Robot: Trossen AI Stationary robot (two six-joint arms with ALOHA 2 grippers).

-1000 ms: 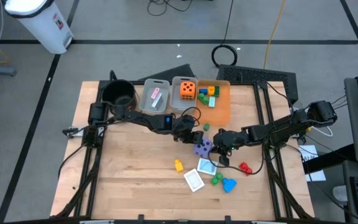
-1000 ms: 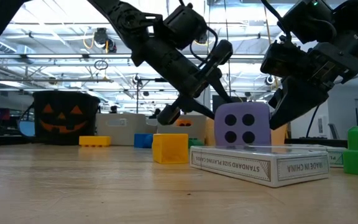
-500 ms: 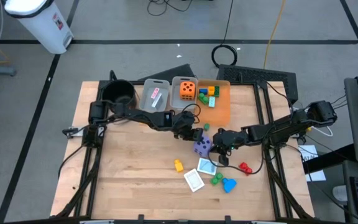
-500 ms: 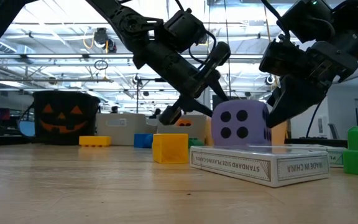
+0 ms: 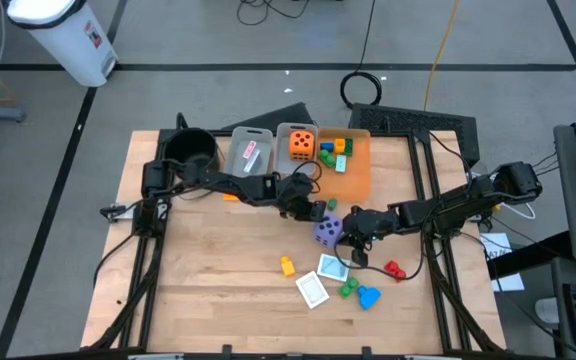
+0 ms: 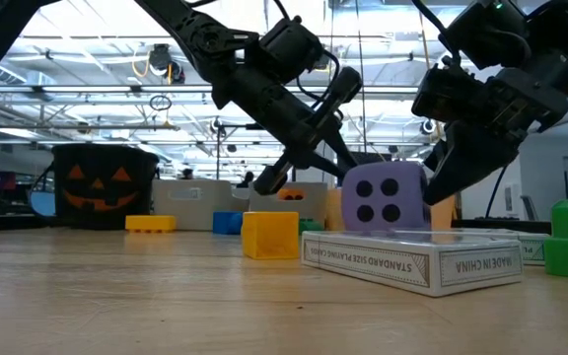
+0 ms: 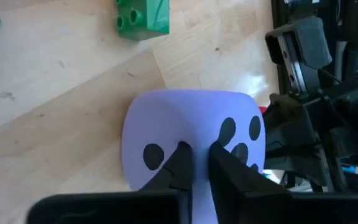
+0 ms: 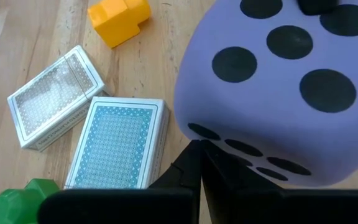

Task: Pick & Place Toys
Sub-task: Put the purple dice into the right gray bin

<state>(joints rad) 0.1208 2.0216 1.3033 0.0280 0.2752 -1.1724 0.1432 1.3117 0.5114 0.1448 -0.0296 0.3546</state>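
Observation:
A purple foam die (image 5: 326,230) sits mid-table between my two grippers. My left gripper (image 5: 315,214) reaches it from the far left and is shut on it. My right gripper (image 5: 351,232) comes from the right, shut, with its tips at the die's lower edge (image 8: 229,152). The low view hides the die's underside behind a card box (image 6: 412,261). Loose toys lie nearer: a yellow block (image 5: 287,266), two card boxes (image 5: 332,267) (image 5: 312,290), green (image 5: 348,289), blue (image 5: 369,296) and red (image 5: 394,269) blocks. My left gripper pinches the foam at an edge between two dotted faces (image 7: 194,134) of the die. The fingers (image 7: 179,165) slant down from the table's far left. My right gripper's shut fingertips (image 8: 191,165) rest against the die's lower edge from the right. Whether they pinch foam cannot be told.
At the far edge stand a black pot (image 5: 190,150), two grey bins (image 5: 251,157), one holding an orange die (image 5: 302,145), and an orange tray (image 5: 360,178) with blocks. A green block (image 5: 330,204) lies just beyond the die. Bare wood spreads at the near left.
My left gripper has shifted a little toward the far right, at the die. The purple die has tipped and turned and now sits slightly farther from the near edge. My right arm has kept still.

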